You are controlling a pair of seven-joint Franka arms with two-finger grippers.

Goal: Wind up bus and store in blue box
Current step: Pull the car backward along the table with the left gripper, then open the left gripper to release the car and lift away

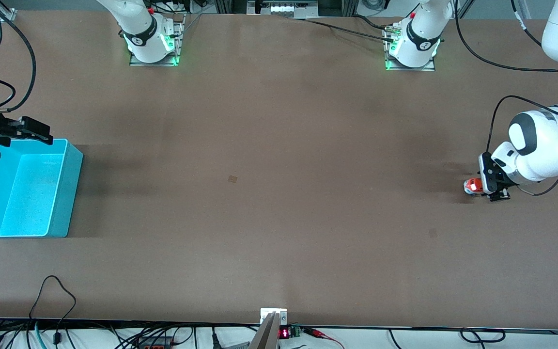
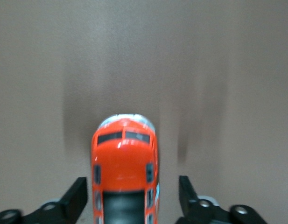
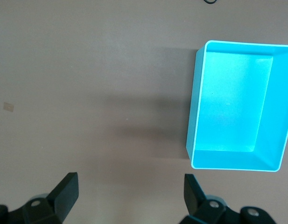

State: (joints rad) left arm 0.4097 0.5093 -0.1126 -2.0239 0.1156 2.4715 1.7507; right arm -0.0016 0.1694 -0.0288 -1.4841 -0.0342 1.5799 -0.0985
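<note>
The bus point(image 1: 472, 185) sits on the tabletop point(image 1: 269, 194) at the right edge of the front view, toward the left arm's end, wheels down. In the left wrist view its white-grey nose points away from my left tool point(image 2: 132, 198), and the orange body lies between the two fingers point(image 2: 77, 198) with a clear gap on each side. That tool is released: nothing is clamped, and the bus rests on its own weight. I judge this placing deliberate, since the nose faces the long open run of tabletop, which is what a wound toy needs to roll.

The blue box point(image 1: 66, 194) stands at the left edge of the front view, toward the right arm's end, well apart from the bus, nearly the whole tabletop between them. It is upright, mouth up, and nothing lies in it. My right tool point(image 3: 129, 196) hangs over the bare tabletop just beside the box, fingers spread wide and holding nothing; that arm waits.

Between bus and box I find no obstacle, only a small pale mark point(image 1: 232, 179) near the middle of the frame. Cables point(image 1: 56, 300) trail along the lower edge, clear of the path. The box's upright wall would, I judge, stop a rolling bus from entering unaided.
</note>
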